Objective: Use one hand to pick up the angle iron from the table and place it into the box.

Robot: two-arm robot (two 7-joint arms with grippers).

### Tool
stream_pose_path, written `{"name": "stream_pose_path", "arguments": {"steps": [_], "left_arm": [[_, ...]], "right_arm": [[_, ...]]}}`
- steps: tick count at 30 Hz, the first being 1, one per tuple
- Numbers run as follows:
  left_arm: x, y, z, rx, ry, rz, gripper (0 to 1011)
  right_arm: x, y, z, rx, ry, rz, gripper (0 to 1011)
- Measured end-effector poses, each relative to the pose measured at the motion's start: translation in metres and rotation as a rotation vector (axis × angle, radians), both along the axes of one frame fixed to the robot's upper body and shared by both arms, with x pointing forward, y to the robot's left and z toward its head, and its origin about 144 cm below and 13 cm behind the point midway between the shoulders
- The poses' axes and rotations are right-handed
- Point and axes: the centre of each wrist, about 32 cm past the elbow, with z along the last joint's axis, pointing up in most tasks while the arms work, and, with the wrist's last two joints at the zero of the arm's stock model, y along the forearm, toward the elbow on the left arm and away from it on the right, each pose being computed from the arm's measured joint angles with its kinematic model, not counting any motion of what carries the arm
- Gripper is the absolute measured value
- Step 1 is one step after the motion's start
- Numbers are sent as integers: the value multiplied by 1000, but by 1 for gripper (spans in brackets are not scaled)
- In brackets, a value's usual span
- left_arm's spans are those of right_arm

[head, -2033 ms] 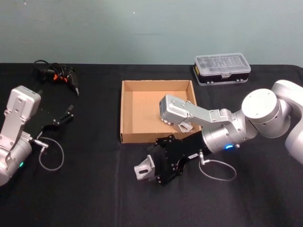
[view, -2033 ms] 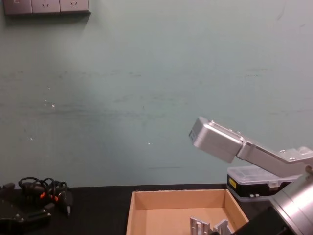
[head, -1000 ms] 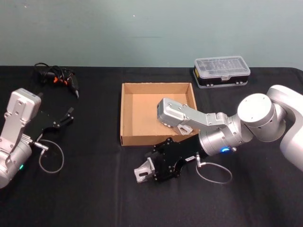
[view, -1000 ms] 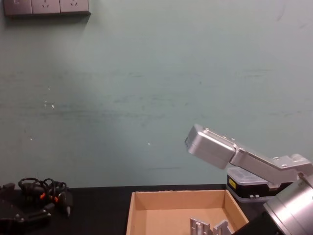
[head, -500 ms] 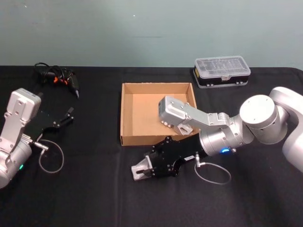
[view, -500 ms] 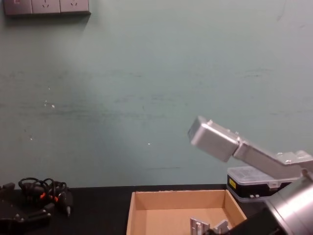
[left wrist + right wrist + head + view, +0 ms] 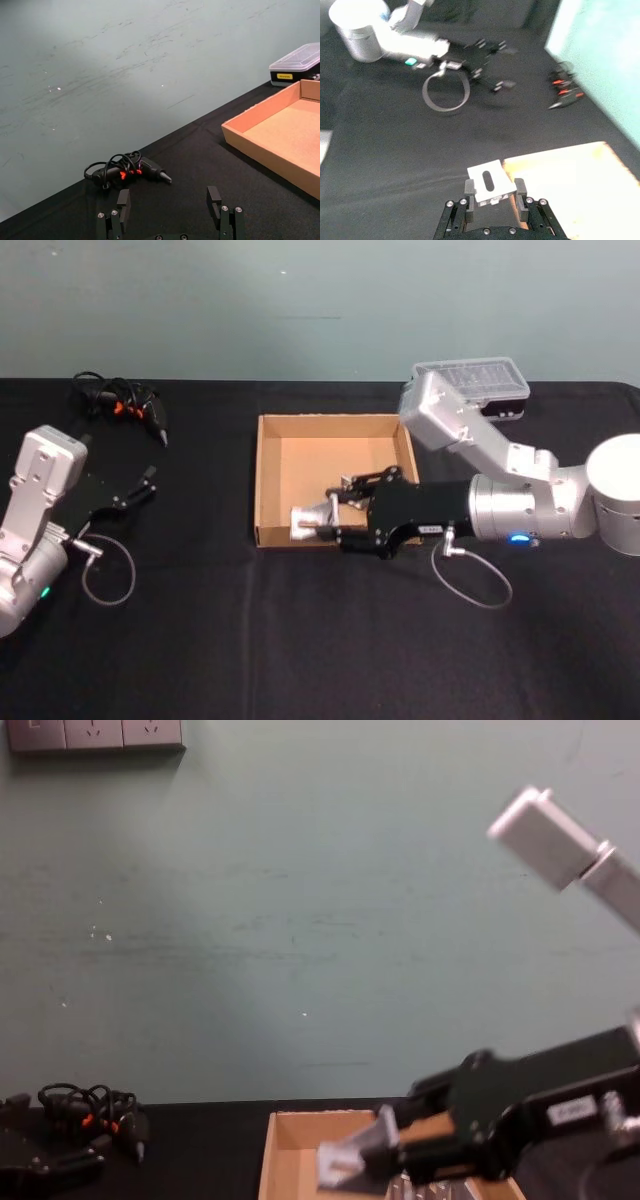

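My right claw [image 7: 335, 521] holds the angle iron [image 7: 312, 521] tight, its fingers [image 7: 521, 189] pressed on both sides of the metal. I hold it over the near part of the box [image 7: 268, 475], just inside the front wall. The angle iron hangs above the box floor. In my right wrist view the piece shows pale with one long slot, and the rest of it is hidden behind my fingers. From my chest the claw looks big and blurry, and it hides much of the box — the box bottom is cut off there too.

My left claw [image 7: 147, 480] is held above the table [image 7: 200, 640] far off to the left side, open, with nothing between its fingers [image 7: 123, 200].

Other things sit around. A tangle of black cable with orange bits and a black tool [image 7: 125, 400] lies at the far left of the table, well apart from the box. A clear-lidded case [image 7: 480, 380] sits behind the box on the right, and my grey arm covers its left part. A thin wire loop [image 7: 478, 580] hangs by my right wrist.
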Motion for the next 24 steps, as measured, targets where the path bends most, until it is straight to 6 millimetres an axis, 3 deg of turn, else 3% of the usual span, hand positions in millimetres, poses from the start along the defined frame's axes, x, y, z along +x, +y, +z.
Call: {"name": "stream_pose_path", "arguments": {"steps": [6, 11, 24], "left_arm": [[0, 0, 0, 0, 0, 0, 1000], [0, 0, 0, 0, 0, 0, 1000], [0, 0, 0, 0, 0, 0, 1000]], "right_arm": [[-16, -22, 14, 52, -77, -158, 474], [-17, -37, 18, 62, -108, -262, 474], [11, -55, 15, 39, -124, -438, 474]]}}
